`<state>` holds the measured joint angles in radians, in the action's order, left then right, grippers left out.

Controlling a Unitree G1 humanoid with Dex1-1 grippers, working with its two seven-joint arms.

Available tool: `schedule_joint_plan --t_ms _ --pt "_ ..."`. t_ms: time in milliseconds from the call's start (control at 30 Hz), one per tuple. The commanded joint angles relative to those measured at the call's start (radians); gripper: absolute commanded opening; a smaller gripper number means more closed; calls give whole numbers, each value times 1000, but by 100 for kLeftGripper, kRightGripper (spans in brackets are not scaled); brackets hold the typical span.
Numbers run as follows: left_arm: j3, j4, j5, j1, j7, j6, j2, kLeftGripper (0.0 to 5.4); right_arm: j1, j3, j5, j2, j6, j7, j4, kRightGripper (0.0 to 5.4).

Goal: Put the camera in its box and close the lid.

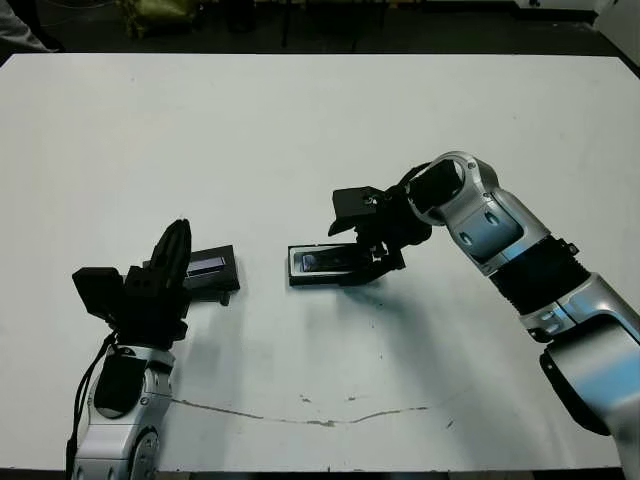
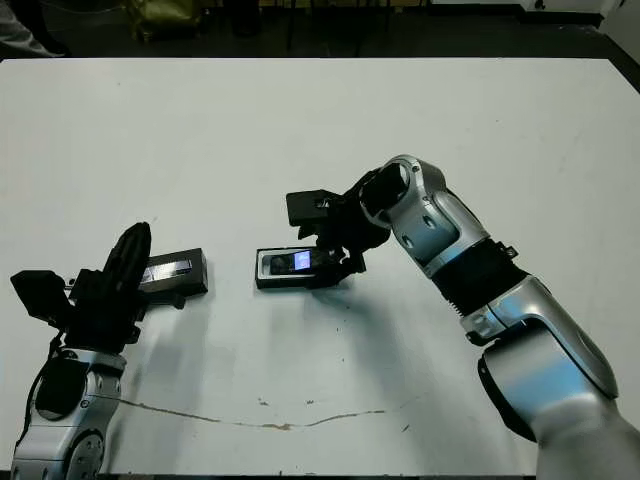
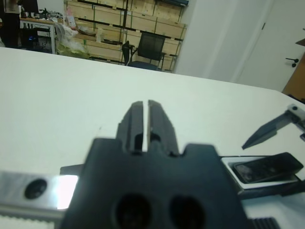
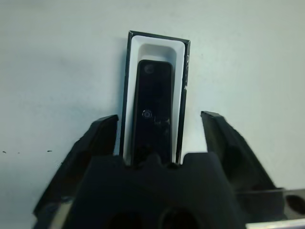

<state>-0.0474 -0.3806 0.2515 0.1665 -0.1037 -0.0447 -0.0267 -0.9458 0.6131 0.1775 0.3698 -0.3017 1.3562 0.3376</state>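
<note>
camera (image 4: pixel 153 112) lying in the white lining of the box (image 4: pixel 180 57), mid worktop (image 1: pixel 320 130) | right gripper (image 4: pixel 159 138) jaws spread, one either side of the box, gripping nothing | lid (image 1: pixel 212 266) flat on the worktop left of the box, apart from it | left gripper (image 3: pixel 143 121) jaws closed, empty, above the lid

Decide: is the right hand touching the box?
Apart: the right wrist view shows white table between each open finger of the right hand and the box.
</note>
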Motion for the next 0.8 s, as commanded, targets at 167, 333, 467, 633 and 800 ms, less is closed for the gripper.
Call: schedule_joint_plan --t_ms 167,333,467,633,800 --pt "0 9 -7 15 3 -16 0 0 -14 -65 -44 -10 42 -2 38 538" --pt "0 6 -9 16 4 -20 -2 0 -33 -135 -88 -14 39 -18 51 538" --pt "-2 6 3 17 1 -23 1 0 -44 -198 -128 -3 13 -30 31 538" --pt "0 9 -6 22 7 -12 3 0 8 -341 -221 4 -122 -128 -81 528" --pt "-3 12 -3 23 3 -9 5 0 163 -499 -320 -18 -178 -336 -285 431"
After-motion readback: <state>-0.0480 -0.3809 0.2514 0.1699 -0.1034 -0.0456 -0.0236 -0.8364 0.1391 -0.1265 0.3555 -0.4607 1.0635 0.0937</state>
